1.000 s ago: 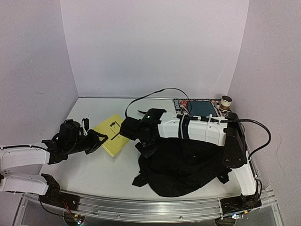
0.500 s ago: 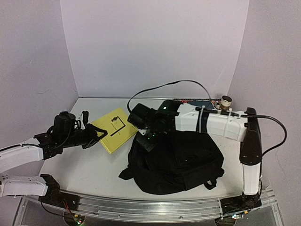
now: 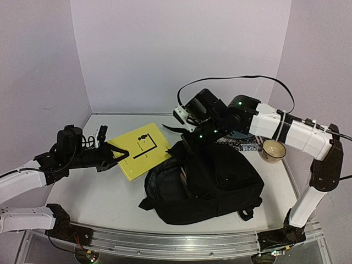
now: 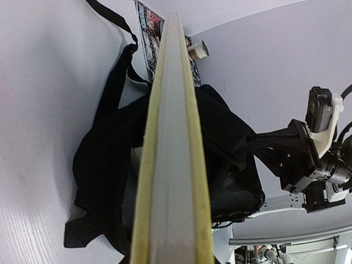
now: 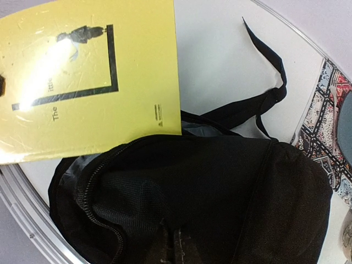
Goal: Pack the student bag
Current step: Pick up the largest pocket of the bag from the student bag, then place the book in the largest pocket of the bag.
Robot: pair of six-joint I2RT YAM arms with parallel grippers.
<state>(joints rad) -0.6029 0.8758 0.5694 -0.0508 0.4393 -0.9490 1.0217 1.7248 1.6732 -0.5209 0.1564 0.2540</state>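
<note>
At far left, the L hand (image 3: 116,155) is closed narrow on the left edge of a yellow book (image 3: 142,149), which is held on a tilt over the white table (image 3: 104,195). In the L wrist view the book is seen edge-on, pointed twd the bag. Per the R wrist view, the book's right corner is set just over the bag's open zip mouth. The black bag (image 3: 214,184) is placed centre-right on the table, opening turned twd the book, w/ a strap (image 5: 264,99) laid out behind it. Its top fabric is pinched by the R hand (image 3: 188,146), shut tight. Behind the bag a patterned placemat (image 3: 242,144) is laid flat. A cup (image 3: 273,149) is stood just beside it at far right.
</note>
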